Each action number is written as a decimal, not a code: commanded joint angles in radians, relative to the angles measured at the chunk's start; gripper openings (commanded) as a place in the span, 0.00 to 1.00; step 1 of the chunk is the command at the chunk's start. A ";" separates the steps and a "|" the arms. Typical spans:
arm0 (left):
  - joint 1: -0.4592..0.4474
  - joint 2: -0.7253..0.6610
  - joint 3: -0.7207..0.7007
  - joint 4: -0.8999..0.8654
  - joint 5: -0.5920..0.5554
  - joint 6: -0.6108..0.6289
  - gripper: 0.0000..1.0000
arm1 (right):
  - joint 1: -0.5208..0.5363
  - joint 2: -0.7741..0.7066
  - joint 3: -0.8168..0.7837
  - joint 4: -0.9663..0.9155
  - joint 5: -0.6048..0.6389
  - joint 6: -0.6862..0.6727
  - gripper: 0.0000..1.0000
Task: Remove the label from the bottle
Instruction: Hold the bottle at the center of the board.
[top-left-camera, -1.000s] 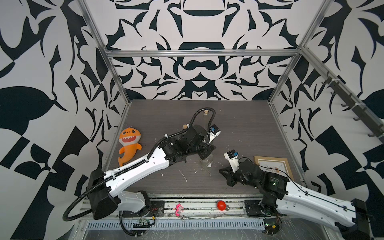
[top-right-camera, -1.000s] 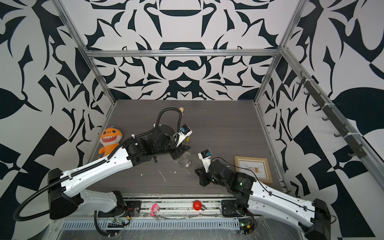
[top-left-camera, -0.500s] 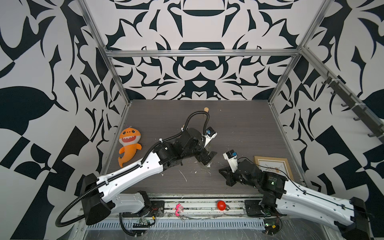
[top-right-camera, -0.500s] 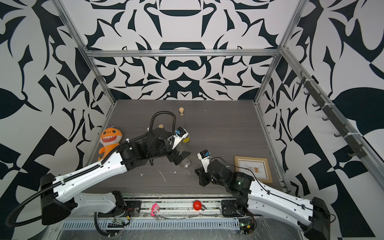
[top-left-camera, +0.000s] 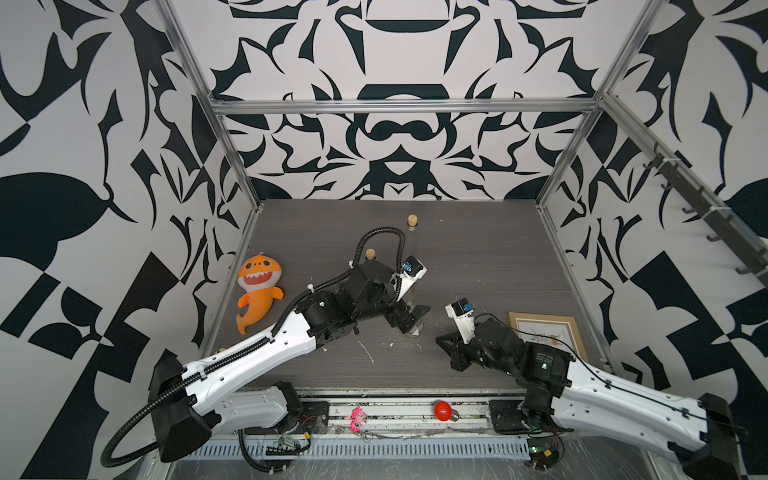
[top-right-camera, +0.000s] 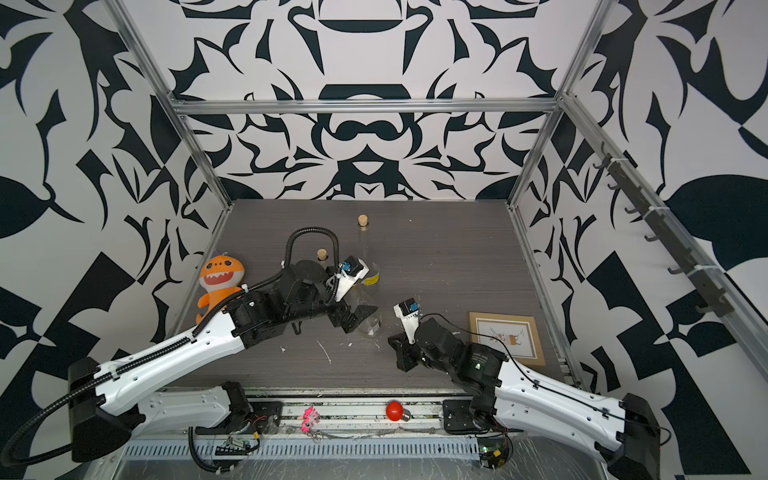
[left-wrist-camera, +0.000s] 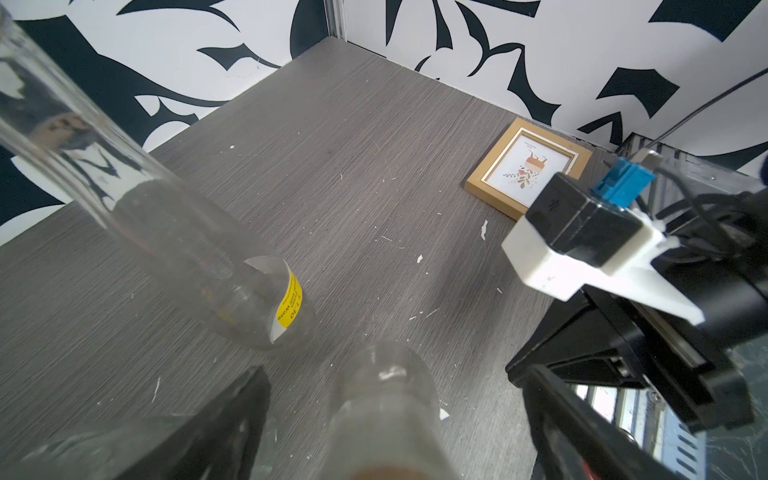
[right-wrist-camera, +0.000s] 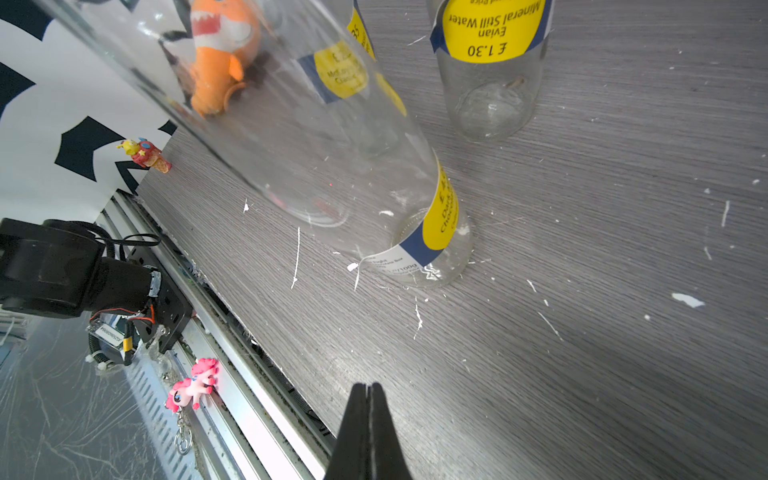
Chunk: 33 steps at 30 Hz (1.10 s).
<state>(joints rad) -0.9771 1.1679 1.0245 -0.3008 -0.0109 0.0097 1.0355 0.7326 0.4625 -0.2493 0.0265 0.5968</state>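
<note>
Left gripper (top-right-camera: 358, 318) wide open, jaws either side of near bottle (right-wrist-camera: 353, 166), not gripping. Label (right-wrist-camera: 440, 212) still on, low on glass, edge ragged. Right gripper (right-wrist-camera: 369, 392) closed, empty, nearby. Step, likely: securing bottle before peel. Next: left clamps, right pinches loose edge. Count: one toy shark (top-left-camera: 257, 286), three bottles, two corks (top-left-camera: 411, 219), one picture frame (top-left-camera: 544, 332).

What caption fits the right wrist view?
Shut right gripper faces a clear bottle, yellow label on; paper scraps dot the table.

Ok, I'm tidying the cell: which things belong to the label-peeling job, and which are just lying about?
Job: near bottle, its yellow label, open left gripper, shut right gripper.
Lying about: shark plush, picture frame, red bulb, pony keychain.
</note>
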 joint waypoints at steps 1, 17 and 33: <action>0.009 -0.008 -0.011 0.007 0.040 -0.010 0.99 | -0.005 0.003 0.004 0.051 -0.005 -0.019 0.01; 0.012 0.034 0.023 0.061 0.058 0.007 0.99 | -0.011 -0.071 0.016 0.032 0.002 -0.069 0.38; 0.014 0.055 0.072 0.123 0.101 0.017 0.99 | -0.015 -0.103 0.020 0.003 0.015 -0.109 0.56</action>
<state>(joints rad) -0.9688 1.2129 1.0668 -0.1974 0.0608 0.0200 1.0245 0.6506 0.4625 -0.2504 0.0231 0.4973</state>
